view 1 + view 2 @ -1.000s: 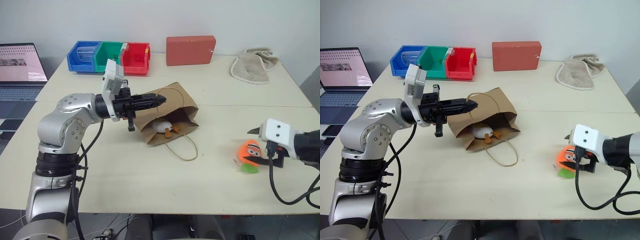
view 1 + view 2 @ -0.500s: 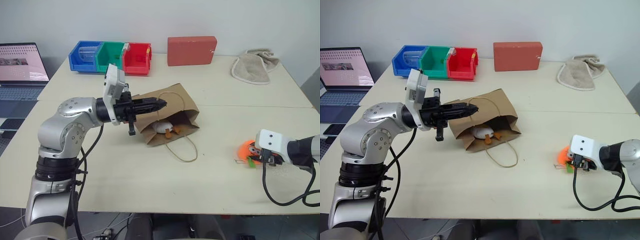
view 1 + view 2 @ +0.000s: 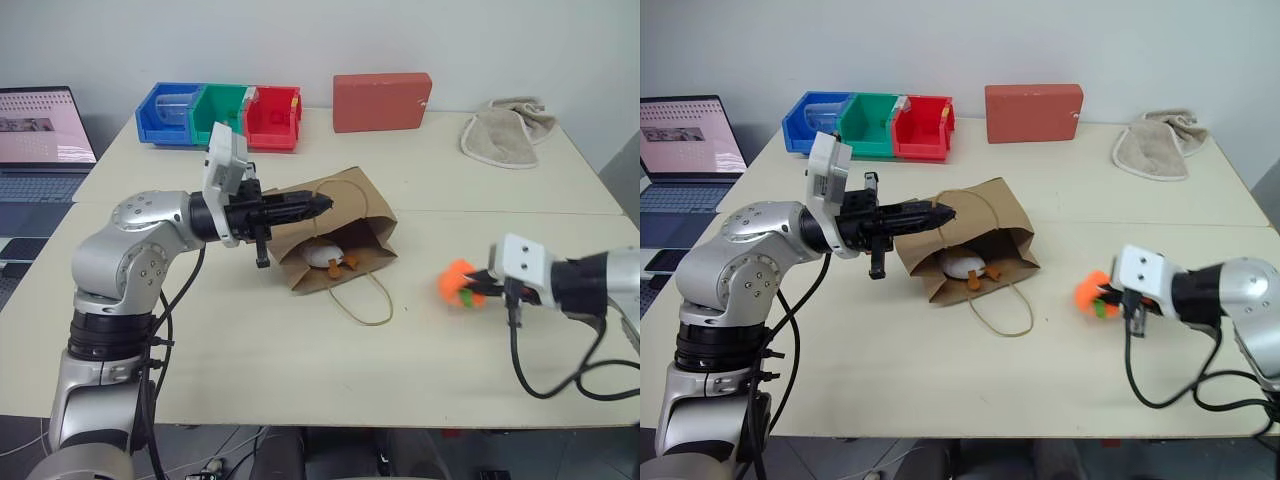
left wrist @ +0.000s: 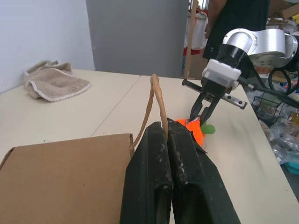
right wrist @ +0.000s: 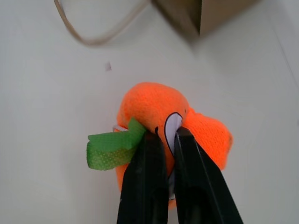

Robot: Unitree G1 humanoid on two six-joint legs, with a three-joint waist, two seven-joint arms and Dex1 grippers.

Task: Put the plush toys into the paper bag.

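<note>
The right hand (image 5: 163, 140) is clamped on the orange plush toy (image 3: 455, 283), apparently lifted just off the worktop (image 3: 300, 350), well right of the paper bag (image 3: 340, 235). The left hand (image 3: 322, 204) is closed tight on the bag's upper handle (image 4: 156, 100), holding its mouth open. The white plush toy (image 3: 325, 255) lies inside the bag.

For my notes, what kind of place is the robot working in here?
Probably a lab or workshop: pale tables pushed together, an open laptop, coloured parts bins, and cluttered shelving behind a standing person.

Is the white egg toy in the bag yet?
In. The white egg toy lies inside the tipped paper bag, orange legs at its mouth.
</note>
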